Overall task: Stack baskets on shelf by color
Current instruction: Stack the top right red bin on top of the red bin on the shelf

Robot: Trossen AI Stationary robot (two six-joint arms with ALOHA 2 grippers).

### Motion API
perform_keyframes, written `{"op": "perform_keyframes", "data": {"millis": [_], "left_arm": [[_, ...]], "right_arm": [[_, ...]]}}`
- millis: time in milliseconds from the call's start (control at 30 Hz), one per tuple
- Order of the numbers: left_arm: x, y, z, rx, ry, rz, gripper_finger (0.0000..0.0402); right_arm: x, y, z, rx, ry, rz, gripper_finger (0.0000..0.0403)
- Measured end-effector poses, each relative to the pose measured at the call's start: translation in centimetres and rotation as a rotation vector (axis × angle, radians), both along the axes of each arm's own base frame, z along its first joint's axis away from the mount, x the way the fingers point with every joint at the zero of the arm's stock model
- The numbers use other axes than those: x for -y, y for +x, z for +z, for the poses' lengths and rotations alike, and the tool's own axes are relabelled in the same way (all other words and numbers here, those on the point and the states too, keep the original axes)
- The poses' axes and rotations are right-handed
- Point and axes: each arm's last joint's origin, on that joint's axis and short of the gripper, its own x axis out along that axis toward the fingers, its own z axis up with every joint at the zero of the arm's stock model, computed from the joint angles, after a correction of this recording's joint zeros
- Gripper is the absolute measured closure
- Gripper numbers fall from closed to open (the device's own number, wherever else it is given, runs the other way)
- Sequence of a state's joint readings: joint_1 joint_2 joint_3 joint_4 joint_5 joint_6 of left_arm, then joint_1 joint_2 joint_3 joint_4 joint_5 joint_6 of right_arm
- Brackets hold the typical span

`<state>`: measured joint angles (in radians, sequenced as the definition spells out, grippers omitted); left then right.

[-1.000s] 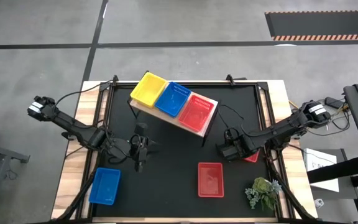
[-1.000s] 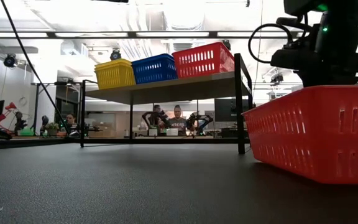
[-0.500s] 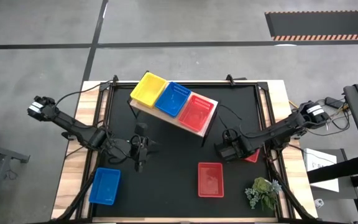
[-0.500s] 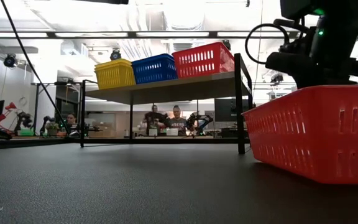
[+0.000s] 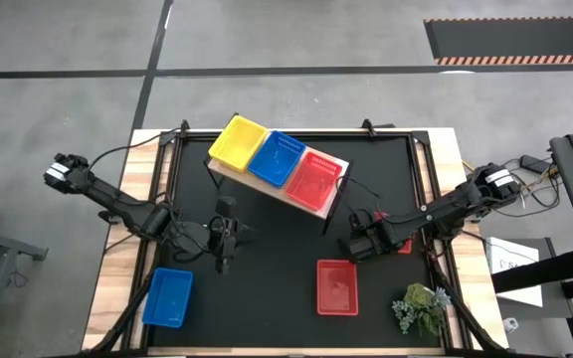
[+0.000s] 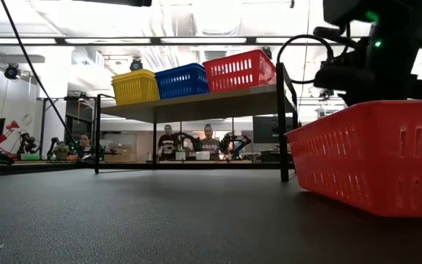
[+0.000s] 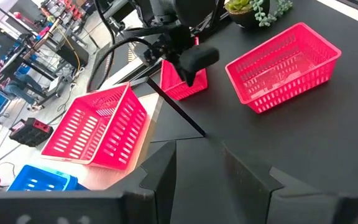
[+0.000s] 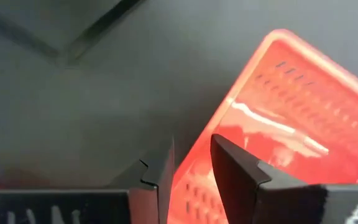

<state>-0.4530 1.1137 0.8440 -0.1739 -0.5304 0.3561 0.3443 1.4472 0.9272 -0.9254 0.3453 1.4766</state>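
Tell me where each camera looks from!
High view: above, looking straight down on the black-topped table; both arms show.
Low view: at tabletop height, facing the light wooden shelf; right arm above the red plastic mesh basket.
Left wrist view: on the left arm, past the left pincer towards that basket.
Right wrist view: on the right arm, right pincer over another red basket's rim.
The other three share the low view's basket.

The shelf on the black table carries yellow, blue and red baskets.
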Motion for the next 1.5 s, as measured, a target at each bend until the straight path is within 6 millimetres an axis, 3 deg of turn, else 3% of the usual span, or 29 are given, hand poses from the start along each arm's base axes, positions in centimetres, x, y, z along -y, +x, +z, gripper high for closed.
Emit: {"op": "perform_keyframes", "data": {"millis": [267, 467, 733, 867, 1100, 1267, 1500], "left_arm": [[0.0, 0.0, 0.0, 0.001, 0.000, 0.001, 0.0292], [0.0, 0.0, 0.0, 0.002, -0.003, 0.003, 0.0292], [0.0, 0.0, 0.0, 0.002, -0.002, 0.003, 0.0292], [0.0, 0.0, 0.0, -0.001, 0.022, -0.006, 0.0292], [-0.5, -0.9, 1.3, 0.031, 0.175, -0.059, 0.0292], [-1.4, -2.6, 2.8, 0.102, 0.173, -0.031, 0.0292], [-2.1, -4.1, 2.0, 0.207, 0.123, -0.017, 0.0292]], "right_arm": [[-0.3, -0.2, 0.7, -0.021, 0.116, 0.117, 0.0283], [-0.1, -0.4, 1.3, 0.013, 0.144, 0.073, 0.0249], [-0.3, 0.2, -0.2, -0.027, 0.107, 0.033, 0.0231], [-0.3, 0.3, -0.7, -0.051, 0.105, 0.045, 0.0262], [-0.5, 0.2, -0.3, -0.045, 0.123, 0.106, 0.0383], [-0.5, -0.3, 1.0, -0.052, 0.155, 0.155, 0.0392], [-0.5, 0.0, 6.6, -0.158, 0.115, 0.212, 0.0393]]}}
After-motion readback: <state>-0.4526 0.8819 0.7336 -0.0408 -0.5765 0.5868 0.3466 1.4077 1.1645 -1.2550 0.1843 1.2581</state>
